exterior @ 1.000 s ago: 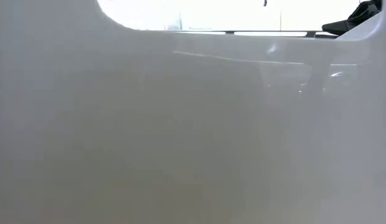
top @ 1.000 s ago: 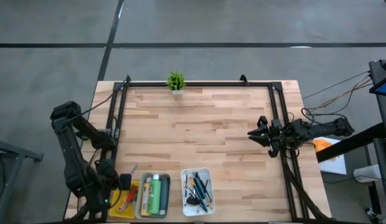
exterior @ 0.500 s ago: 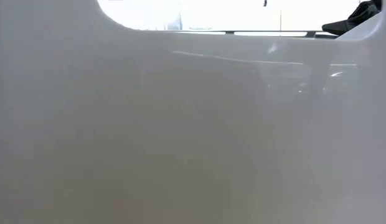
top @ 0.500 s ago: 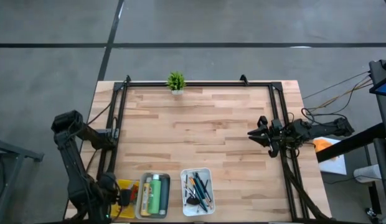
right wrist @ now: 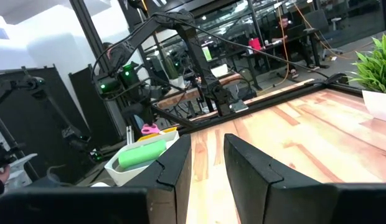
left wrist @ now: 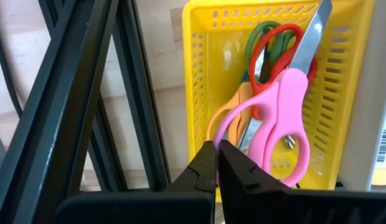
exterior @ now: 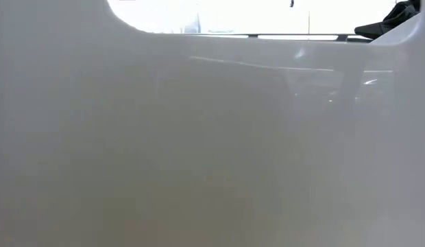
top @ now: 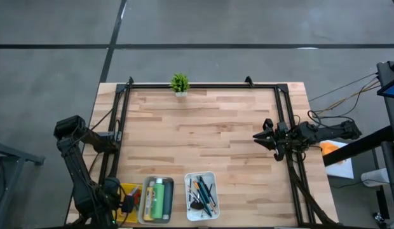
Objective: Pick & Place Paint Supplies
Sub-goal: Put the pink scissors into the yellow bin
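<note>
My left gripper (left wrist: pixel 216 148) is shut on the pink-handled scissors (left wrist: pixel 285 118) and points down over the yellow tray (left wrist: pixel 199 74), at the table's near left corner (top: pixel 124 202). More scissors lie in that tray, with red and green handles (left wrist: pixel 268 50) and an orange handle (left wrist: pixel 241 106). The grey tray (top: pixel 157 199) holds a yellow, a green and a dark blue-grey bottle. The white tray (top: pixel 201 195) holds brushes and pencils. My right gripper (right wrist: pixel 207 163) waits open at the table's right edge (top: pixel 259 136), with nothing between its fingers. My left gripper pinches the thin outer ring of the pink handle (left wrist: pixel 233 115) between its two fingertips, coming from above and pointing down. The scissors lie slanted inside the yellow tray over the other scissors, and their blades (left wrist: pixel 314 31) reach its rim. I cannot tell whether they rest on anything.
A small potted plant (top: pixel 179 83) stands at the table's far edge. A black metal frame (top: pixel 121 121) runs along the left, far and right sides. A pale wall close to the lens (exterior: pixel 212 137) blocks the low view. The middle of the wooden top (top: pixel 203 133) is bare.
My left gripper has gone toward the table's near edge and down, staying shut on the pink scissors. Their blade earlier stuck out over the table beyond the yellow tray's far end; now gripper and scissors are over the tray. My right arm has kept still.
</note>
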### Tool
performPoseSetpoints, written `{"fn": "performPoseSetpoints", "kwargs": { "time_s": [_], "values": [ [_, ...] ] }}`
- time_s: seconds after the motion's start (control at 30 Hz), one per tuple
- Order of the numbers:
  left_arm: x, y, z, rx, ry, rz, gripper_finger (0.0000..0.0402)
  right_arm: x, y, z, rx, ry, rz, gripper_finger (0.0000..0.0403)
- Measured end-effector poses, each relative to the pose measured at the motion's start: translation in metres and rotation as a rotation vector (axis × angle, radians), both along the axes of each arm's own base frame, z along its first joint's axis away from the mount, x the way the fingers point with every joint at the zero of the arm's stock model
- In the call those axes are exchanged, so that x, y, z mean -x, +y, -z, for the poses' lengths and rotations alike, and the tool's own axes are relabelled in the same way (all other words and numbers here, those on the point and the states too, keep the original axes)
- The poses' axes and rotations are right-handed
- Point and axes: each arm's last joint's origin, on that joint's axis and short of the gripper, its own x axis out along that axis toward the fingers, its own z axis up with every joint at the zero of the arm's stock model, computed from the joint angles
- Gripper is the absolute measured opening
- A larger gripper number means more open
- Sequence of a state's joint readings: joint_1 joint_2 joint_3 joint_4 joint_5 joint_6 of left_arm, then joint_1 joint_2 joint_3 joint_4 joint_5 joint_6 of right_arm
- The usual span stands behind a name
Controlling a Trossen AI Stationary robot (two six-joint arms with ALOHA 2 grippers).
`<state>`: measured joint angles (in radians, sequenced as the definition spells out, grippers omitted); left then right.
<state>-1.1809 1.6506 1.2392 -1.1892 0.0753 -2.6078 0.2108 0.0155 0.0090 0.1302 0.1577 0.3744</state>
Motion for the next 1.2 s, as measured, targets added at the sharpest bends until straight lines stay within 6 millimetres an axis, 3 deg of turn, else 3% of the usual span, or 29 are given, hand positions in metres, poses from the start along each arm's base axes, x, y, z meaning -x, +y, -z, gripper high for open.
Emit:
{"fn": "performPoseSetpoints", "kwargs": {
  "time_s": [0.23, 0.67, 1.2],
  "values": [
    [-0.002, 0.002, 0.0, -0.011, -0.004, 0.013, 0.0, 0.0, 0.0, 0.0, 0.0, 0.001, 0.0, 0.0093],
    [-0.01, 0.011, 0.001, -0.053, -0.031, 0.495, 0.0, 0.0, 0.0, 0.0, 0.0, 0.001, 0.0, 0.0093],
    [-0.009, 0.013, 0.02, -0.019, -0.033, 0.502, 0.0002, 0.0, 0.0, 0.0, 0.0, 0.001, 0.0, 0.0093]
  ]
}}
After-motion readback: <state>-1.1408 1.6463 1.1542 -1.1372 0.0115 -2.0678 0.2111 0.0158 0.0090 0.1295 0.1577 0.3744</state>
